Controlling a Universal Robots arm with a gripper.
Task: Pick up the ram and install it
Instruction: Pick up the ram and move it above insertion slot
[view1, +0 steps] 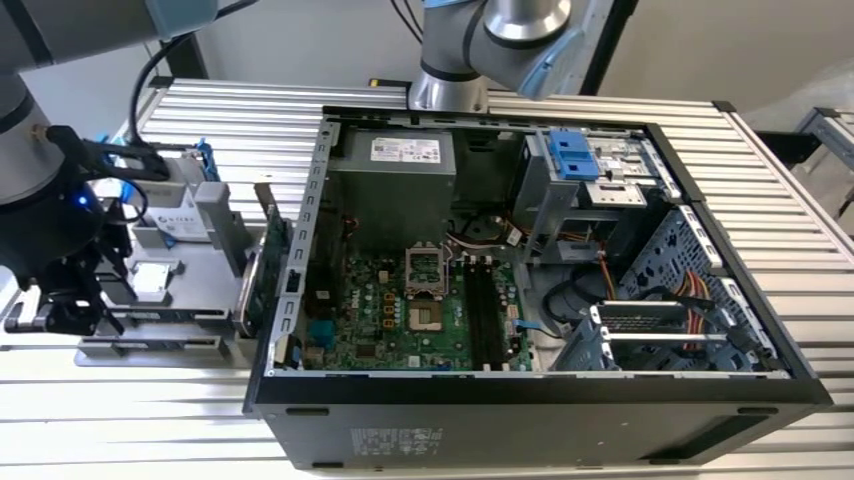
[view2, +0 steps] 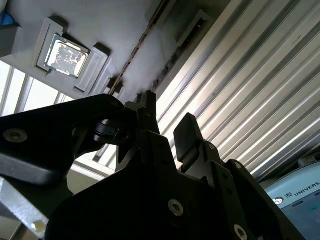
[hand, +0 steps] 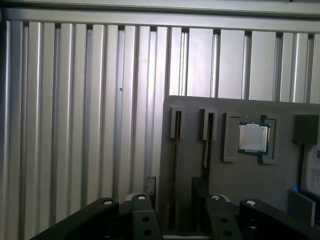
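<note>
1. A ribbed aluminium desk (view1: 774, 200) carries everything. Its long parallel grooves have a dull silver sheen.
2. Closest to the wrist cameras is the hand (hand: 175, 200), made of matt black links bolted with bright screw heads. In both wrist views its two fingers (view2: 189, 125) stand spread with a gap between them, and as far as I can see they pinch nothing. In the exterior view it hangs over the tray by the desk's edge on the exterior view's left.
3. Just past the fingertips lies the ram (hand: 175, 150), a thin dark strip seen edge-on. It sits in a long narrow slot of the tray (hand: 250, 195). The slot's line runs into the gap between the fingers, but I cannot tell whether either finger touches the stick.
4. The tray is flat, matt grey and moulded into rectangular pockets. One pocket further along holds a square processor (hand: 254, 137) with a shiny metal lid.
5. Further off, at the middle of the desk, the black sheet-steel computer case (view1: 534, 400) lies open. Inside is the green motherboard (view1: 387, 310), and its long dark memory slots (view1: 483, 310) look empty.
6. I judge the task to be at an early stage: the hand is lined up over the stick, and the ram is neither lifted nor seated.
</note>
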